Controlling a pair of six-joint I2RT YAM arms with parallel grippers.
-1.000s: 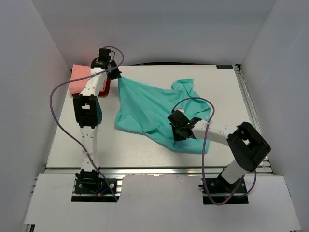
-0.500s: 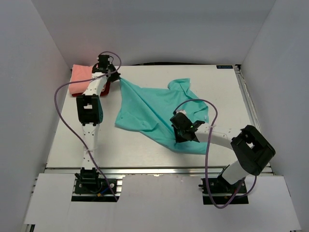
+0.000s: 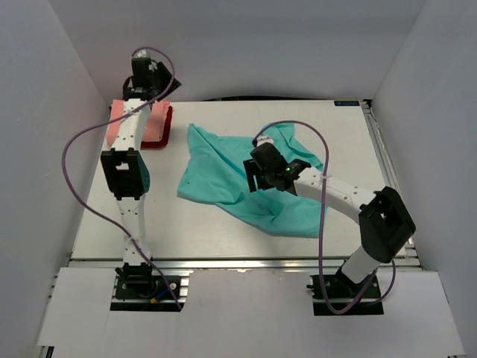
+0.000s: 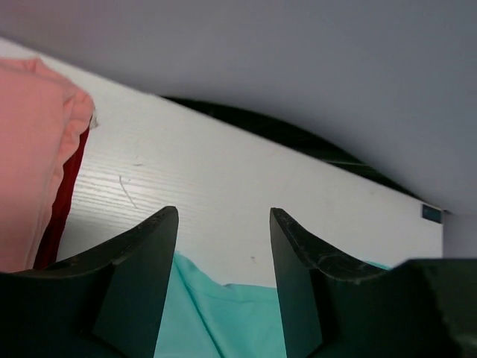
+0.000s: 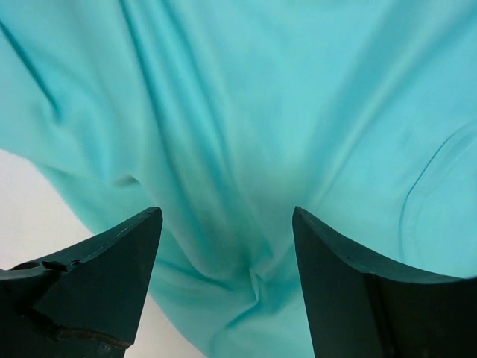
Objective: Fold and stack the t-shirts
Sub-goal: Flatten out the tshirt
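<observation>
The teal t-shirt [image 3: 220, 175] lies crumpled and spread across the middle of the table. My left gripper [image 3: 153, 78] is raised high at the back left, open and empty; in the left wrist view its fingers [image 4: 153, 253] frame bare table and the teal t-shirt's edge [image 4: 223, 321] below. The salmon-pink t-shirt [image 3: 134, 123] lies folded on the dark red t-shirt [image 3: 159, 137] at the back left, and both show at the left wrist view's left side [image 4: 30, 149]. My right gripper [image 3: 255, 173] hovers open over the teal t-shirt [image 5: 246, 112], holding nothing.
White walls close in the table [image 3: 119, 216] on the left, back and right. A purple cable [image 3: 74, 160] loops off the left arm, and another [image 3: 322, 179] arcs over the right arm. A dark gap [image 4: 298, 138] runs along the table's back edge.
Both grippers opened and let go of the teal t-shirt. The left arm rose toward the back wall; the shirt's held corner dropped to the table. The right gripper lifted and moved back.
</observation>
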